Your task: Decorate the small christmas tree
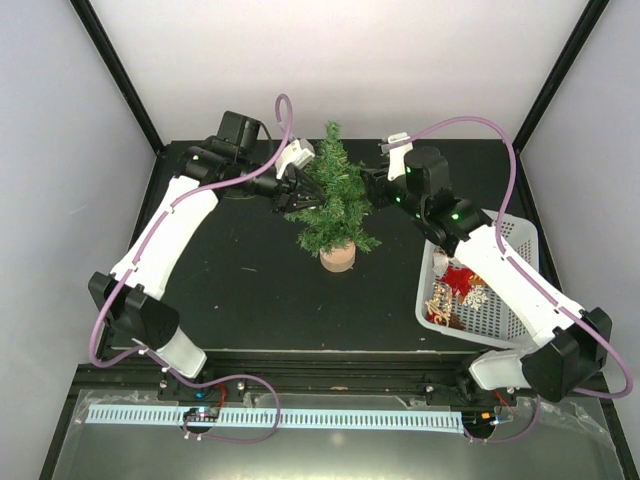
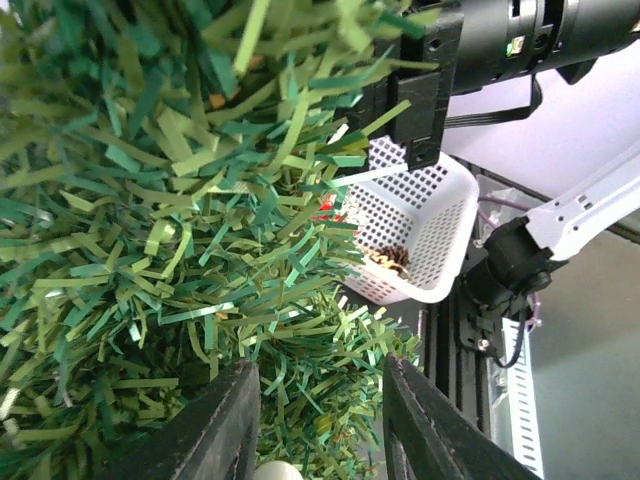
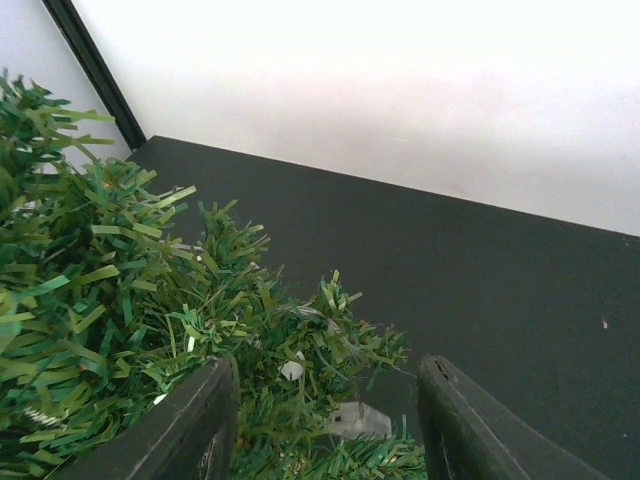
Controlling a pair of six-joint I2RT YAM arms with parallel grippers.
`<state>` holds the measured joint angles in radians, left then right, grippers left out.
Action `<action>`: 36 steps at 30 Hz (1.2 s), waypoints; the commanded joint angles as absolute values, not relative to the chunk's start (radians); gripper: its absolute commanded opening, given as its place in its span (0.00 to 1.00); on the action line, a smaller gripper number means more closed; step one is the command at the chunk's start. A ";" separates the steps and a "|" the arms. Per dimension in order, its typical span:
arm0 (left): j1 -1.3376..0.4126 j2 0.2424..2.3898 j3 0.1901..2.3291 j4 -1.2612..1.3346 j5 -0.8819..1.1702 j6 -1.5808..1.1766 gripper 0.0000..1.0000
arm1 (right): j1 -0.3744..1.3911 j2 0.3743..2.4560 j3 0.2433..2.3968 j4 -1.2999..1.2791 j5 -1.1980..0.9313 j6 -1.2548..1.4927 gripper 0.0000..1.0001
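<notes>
The small christmas tree point(image 1: 335, 200) stands upright on its light-wood disc base point(image 1: 337, 257) at the middle of the black table. My left gripper point(image 1: 298, 190) reaches into its branches from the left. In the left wrist view it point(image 2: 320, 370) is open with green needles point(image 2: 150, 200) between the jaws and a small white round thing point(image 2: 275, 470) at the bottom edge. My right gripper point(image 1: 372, 186) is at the tree's right side. In the right wrist view it point(image 3: 330, 365) is open around a branch point(image 3: 150, 300) that carries small white and grey bits point(image 3: 355, 420).
A white perforated basket point(image 1: 510, 240) with red and gold ornaments point(image 1: 458, 288) stands at the right, under my right arm; it also shows in the left wrist view point(image 2: 440, 200). Black frame posts and white walls close in the table at the back and sides.
</notes>
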<state>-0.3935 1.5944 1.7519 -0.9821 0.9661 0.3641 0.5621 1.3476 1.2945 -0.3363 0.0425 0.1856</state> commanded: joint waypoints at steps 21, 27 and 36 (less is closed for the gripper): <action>-0.309 1.189 1.611 -1.017 0.517 0.381 0.86 | 0.565 1.225 1.265 -0.743 0.411 0.315 0.46; -0.273 1.123 1.508 -1.093 0.545 0.356 0.88 | 0.521 1.164 1.161 -0.865 0.407 0.467 0.49; -0.200 1.032 1.385 -1.039 0.705 0.325 0.93 | 0.239 1.078 0.973 -0.865 0.119 0.576 0.45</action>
